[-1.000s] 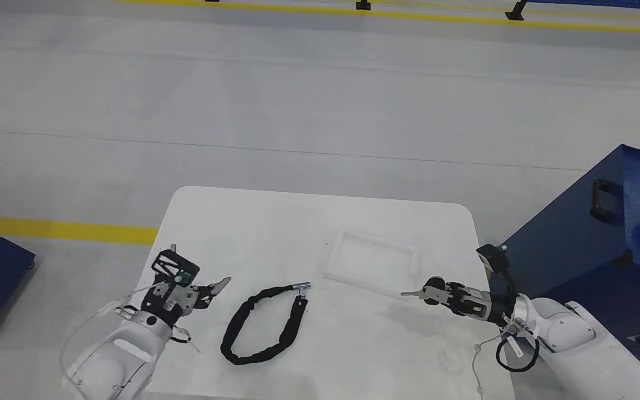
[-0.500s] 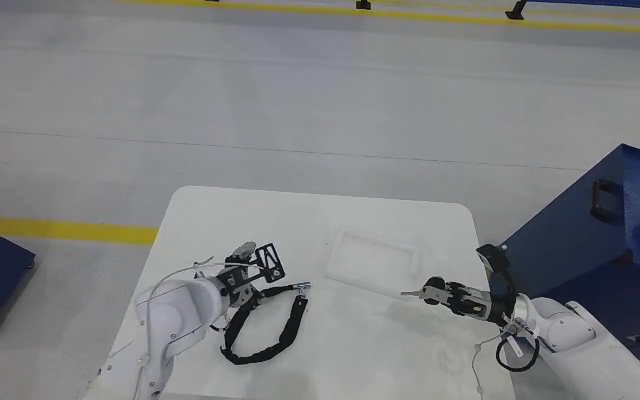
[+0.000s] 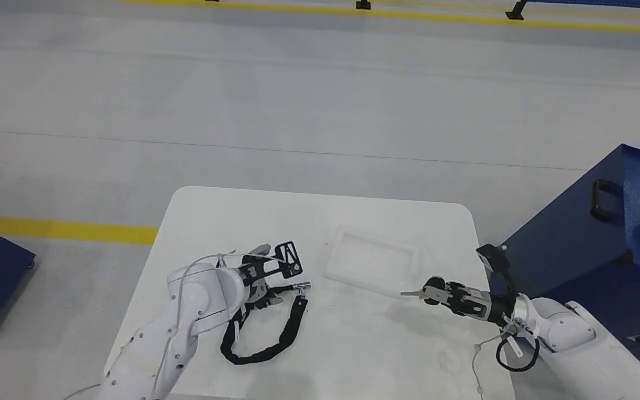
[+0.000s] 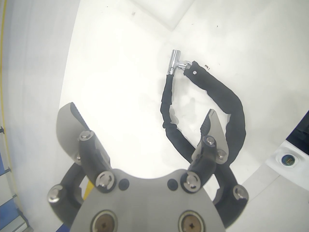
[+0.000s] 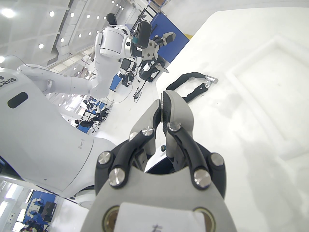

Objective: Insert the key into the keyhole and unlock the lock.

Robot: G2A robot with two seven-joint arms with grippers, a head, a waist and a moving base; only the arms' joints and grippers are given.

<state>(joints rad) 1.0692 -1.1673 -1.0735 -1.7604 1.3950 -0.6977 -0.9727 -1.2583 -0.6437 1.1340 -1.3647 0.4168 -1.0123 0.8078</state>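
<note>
the lock (image 4: 217,83), a black-sleeved chain with a silver cylinder, is laid in a loop on the left half of the table (image 3: 220,215), near the tray (image 3: 345,245). the left gripper (image 4: 141,111) is held over the loop, fingers spread and empty. the key (image 3: 408,293) is pinched in the clenched right gripper (image 5: 162,102), well apart from the lock.

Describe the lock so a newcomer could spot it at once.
On the white table, look on the robot's left side, beside the shallow white tray, near the open left gripper. The lock is a chain loop in a black fabric sleeve, closed by a small silver cylinder; nothing else lying there is dark.
</note>
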